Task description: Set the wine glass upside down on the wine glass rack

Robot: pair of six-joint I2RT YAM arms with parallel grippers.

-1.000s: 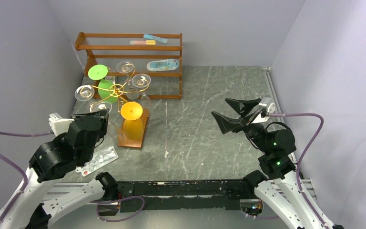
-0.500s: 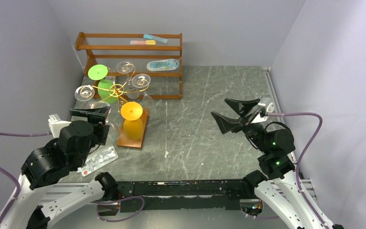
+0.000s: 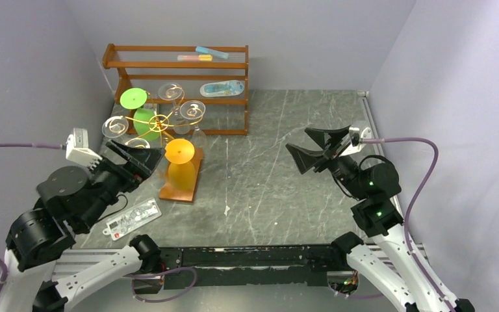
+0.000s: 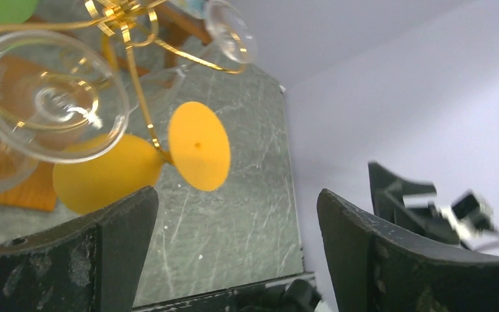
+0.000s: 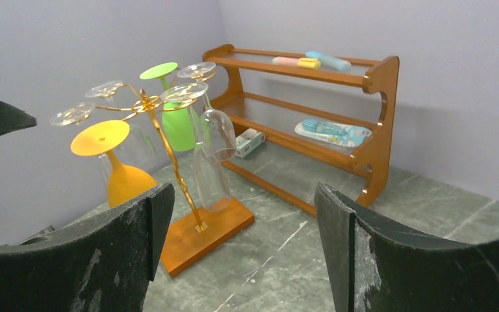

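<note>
The gold wire wine glass rack (image 3: 159, 121) stands at the left on its copper-brown base (image 3: 175, 193). Several glasses hang upside down from it: a green one (image 3: 133, 99), an orange one (image 3: 179, 151) and clear ones. The nearest clear wine glass (image 4: 52, 104) hangs by its foot on the near-left arm (image 3: 136, 143). My left gripper (image 3: 136, 158) is open just in front of that glass, apart from it, with nothing between its fingers (image 4: 123, 221). My right gripper (image 3: 299, 140) hovers open and empty at the right, facing the rack (image 5: 149, 104).
A brown wooden shelf unit (image 3: 175, 65) stands behind the rack against the back wall, with small packets on its shelves. A flat white packet (image 3: 133, 218) lies on the table near the left arm's base. Walls close in on the left, right and back.
My left gripper has opened, letting go of the clear wine glass on the rack's near-left arm, and has drawn back and risen. The right gripper has shifted slightly at the same height.
</note>
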